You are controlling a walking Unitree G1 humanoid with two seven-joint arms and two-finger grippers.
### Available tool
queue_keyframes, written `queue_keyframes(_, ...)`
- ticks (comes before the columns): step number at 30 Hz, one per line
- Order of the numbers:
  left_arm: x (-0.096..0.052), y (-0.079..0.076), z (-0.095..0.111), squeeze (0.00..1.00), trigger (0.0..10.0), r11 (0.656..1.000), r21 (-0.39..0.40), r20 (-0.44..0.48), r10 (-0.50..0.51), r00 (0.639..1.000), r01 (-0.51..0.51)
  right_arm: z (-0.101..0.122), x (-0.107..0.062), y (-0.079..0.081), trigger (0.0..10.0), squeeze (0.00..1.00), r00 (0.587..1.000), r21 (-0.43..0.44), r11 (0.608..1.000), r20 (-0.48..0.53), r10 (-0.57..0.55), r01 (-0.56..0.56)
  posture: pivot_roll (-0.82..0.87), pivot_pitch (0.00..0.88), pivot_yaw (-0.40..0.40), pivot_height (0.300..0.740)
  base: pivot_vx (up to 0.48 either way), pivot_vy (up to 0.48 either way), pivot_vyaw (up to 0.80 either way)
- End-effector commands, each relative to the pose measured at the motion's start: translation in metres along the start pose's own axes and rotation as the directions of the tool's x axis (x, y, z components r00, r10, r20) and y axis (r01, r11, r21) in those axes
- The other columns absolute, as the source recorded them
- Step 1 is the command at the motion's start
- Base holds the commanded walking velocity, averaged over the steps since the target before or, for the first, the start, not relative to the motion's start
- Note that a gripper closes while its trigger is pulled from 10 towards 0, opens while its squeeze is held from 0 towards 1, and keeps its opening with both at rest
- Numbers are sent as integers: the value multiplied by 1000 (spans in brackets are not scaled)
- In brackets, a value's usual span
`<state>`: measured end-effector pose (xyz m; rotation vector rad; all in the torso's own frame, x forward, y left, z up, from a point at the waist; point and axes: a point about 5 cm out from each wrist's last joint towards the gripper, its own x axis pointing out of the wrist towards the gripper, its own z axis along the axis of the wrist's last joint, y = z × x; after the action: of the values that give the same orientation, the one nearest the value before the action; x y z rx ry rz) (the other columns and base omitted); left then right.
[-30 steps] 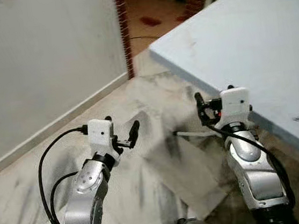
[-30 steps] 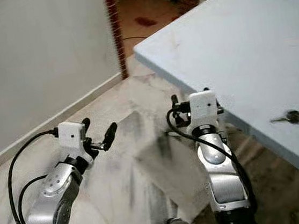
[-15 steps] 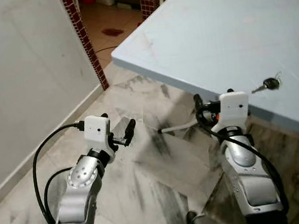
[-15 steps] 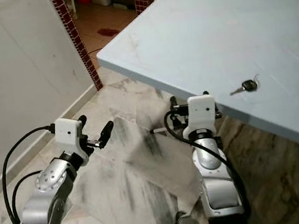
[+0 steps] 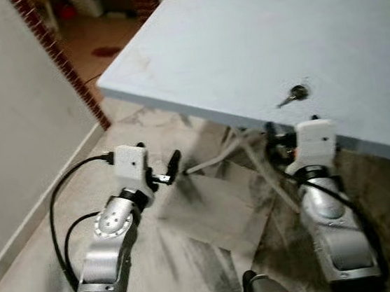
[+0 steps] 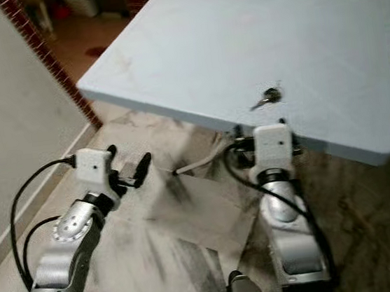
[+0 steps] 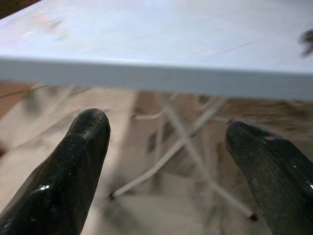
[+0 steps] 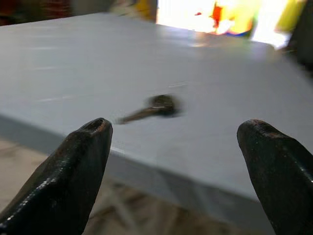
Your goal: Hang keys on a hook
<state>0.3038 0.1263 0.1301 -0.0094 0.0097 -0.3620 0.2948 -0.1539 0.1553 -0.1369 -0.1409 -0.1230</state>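
A small dark key (image 5: 292, 95) lies on the pale blue table (image 5: 239, 35), close to the table's near edge. My right gripper (image 5: 291, 128) is held just above that edge, right in front of the key, and it is open. In the right wrist view the key (image 8: 151, 107) lies between and beyond the two spread fingertips (image 8: 80, 161). My left gripper (image 5: 157, 157) is open too, held over the floor in front of the table's near edge. The left wrist view looks under the table edge (image 7: 156, 78).
White folding legs (image 5: 214, 159) stand under the table on the marble floor (image 5: 202, 208). A grey wall (image 5: 9, 125) runs along the left and ends at a red brick pillar (image 5: 58, 59), with a doorway behind.
The whole view has swung right and closer to the table, so the camera moved. The key now lies just ahead of the right gripper. Both arms keep their pose.
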Motion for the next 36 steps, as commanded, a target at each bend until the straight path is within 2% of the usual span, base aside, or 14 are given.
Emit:
queue_keyframes(1,-3,9,-4,0,10000,999,22,-16,42,999,-42,5,-1,2,10000,0,1000,6,1000,17,2,-2,-124,210,120,740,0,0,-769)
queue_keyframes(6,-2,10,-4,0,10000,998,27,-15,57,998,-57,5,0,1,10000,0,1000,3,1000,19,0,0,-123,213,119,740,0,0,-764)
queue_keyframes(12,-3,12,-1,0,10000,996,29,29,87,996,-87,6,1,1,10000,0,1000,3,1000,24,1,-2,-120,214,117,740,0,0,-710)
queue_keyframes(22,-2,17,3,0,10000,990,-36,60,141,988,-139,15,8,3,10000,0,997,-20,998,59,55,-54,-117,222,105,740,0,0,0)
queue_keyframes(36,-2,13,3,0,10000,980,-77,76,191,979,-185,18,10,11,10000,0,989,-48,990,58,138,-135,-123,244,28,740,0,0,0)
